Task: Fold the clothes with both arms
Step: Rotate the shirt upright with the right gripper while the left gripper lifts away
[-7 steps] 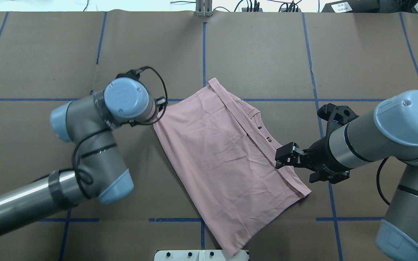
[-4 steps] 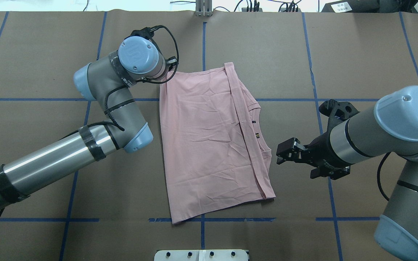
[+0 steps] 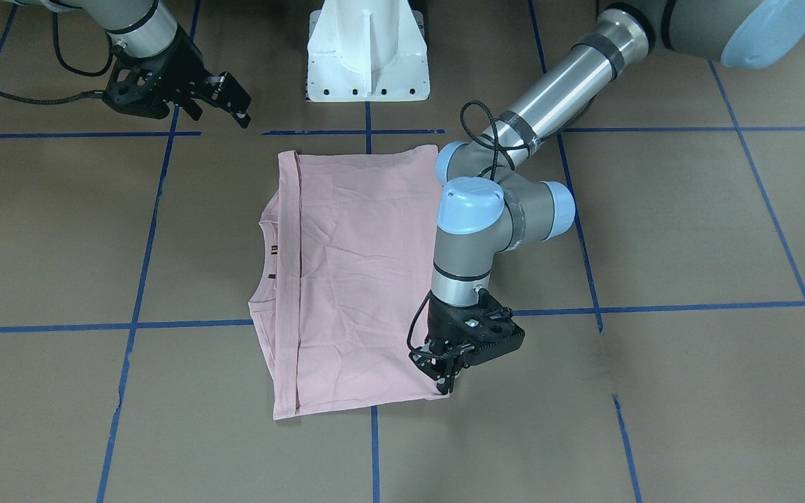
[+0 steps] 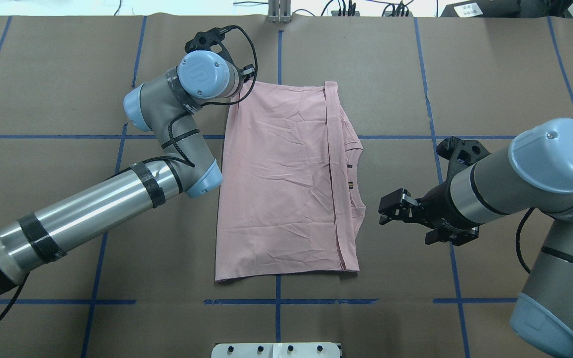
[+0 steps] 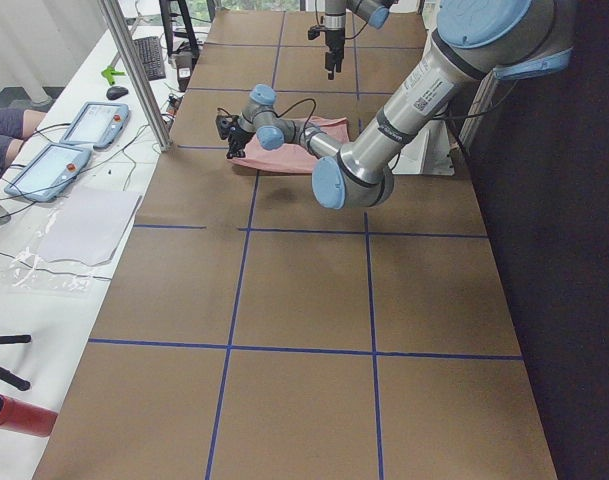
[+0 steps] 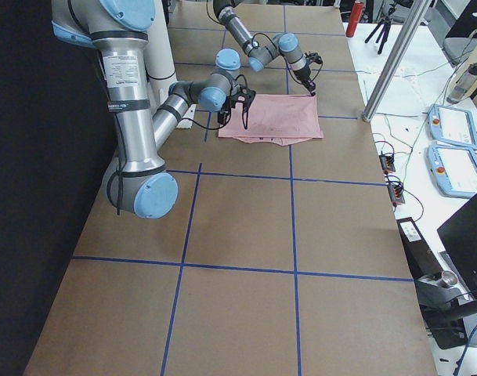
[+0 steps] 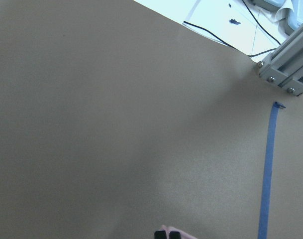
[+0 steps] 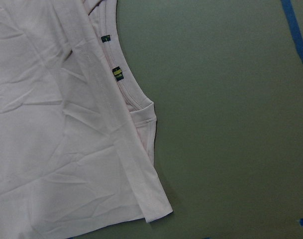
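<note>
T-shirt (image 4: pixel 276 184) lies folded flat mid table (image 4: pixel 490 74), collar (image 4: pixel 358 174) toward my right. It's soft, light and limp, likely to sag, so best pinched at corners or hem. My left gripper (image 3: pixel 448 377) is clamped on its far left corner; my right gripper (image 4: pixel 391 209) hovers spread and empty near the collar

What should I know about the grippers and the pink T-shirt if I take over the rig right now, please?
Left gripper: shut on the T-shirt at its far left corner, low at the table.
Right gripper: open, empty, hovering beside the collar, off the cloth.
T-shirt: flat mid-table, plain side up, collar toward the robot's right.
Done: one fold, hem laid over near the collar.
Left: release the corner, then probably fold again into a smaller packet.
</note>
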Tool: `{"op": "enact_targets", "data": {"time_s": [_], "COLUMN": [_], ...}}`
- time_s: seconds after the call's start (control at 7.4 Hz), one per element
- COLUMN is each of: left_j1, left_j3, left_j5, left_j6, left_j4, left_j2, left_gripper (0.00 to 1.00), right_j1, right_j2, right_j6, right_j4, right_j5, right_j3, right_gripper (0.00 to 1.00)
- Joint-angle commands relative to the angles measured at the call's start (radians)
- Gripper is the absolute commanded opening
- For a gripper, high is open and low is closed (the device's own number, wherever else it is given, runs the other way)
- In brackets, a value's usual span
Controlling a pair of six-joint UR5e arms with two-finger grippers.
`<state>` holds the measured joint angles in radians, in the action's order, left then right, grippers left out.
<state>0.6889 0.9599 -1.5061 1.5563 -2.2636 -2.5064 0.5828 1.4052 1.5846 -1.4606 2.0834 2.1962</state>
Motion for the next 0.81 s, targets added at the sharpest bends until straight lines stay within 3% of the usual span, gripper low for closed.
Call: {"op": "enact_targets", "data": {"time_s": [0.0,0.14,0.27,0.41,0.54,0.68], "left_j1": [0.003,0.015,0.035,0.052,0.057,0.054], "left_j3": [-0.027,-0.027,-0.021,0.003,0.093,0.275], "left_j5": [0.023,0.021,0.011,-0.087,-0.209,-0.232], "left_j6": [-0.002,-0.037,-0.048,-0.048,-0.048,-0.042], "left_j4": [-0.048,-0.047,-0.039,-0.010,0.087,0.167], "left_j2": [-0.002,0.000,0.001,0.004,0.021,0.117], "left_gripper": [0.38,0.88,1.00,1.00,1.00,1.00], "right_j1": [0.002,0.008,0.009,0.009,0.009,0.008], "right_j2": [0.000,-0.014,-0.015,-0.020,-0.022,-0.022], "right_j6": [0.000,0.000,0.000,0.000,0.000,0.000], "right_j4": [-0.001,-0.001,-0.001,-0.001,-0.003,-0.003], "right_j5": [0.000,-0.006,-0.014,-0.025,-0.040,-0.042], "right_j3": [-0.006,-0.009,-0.012,-0.015,-0.018,-0.020], "right_gripper": [1.00,1.00,1.00,1.00,1.00,1.00]}}
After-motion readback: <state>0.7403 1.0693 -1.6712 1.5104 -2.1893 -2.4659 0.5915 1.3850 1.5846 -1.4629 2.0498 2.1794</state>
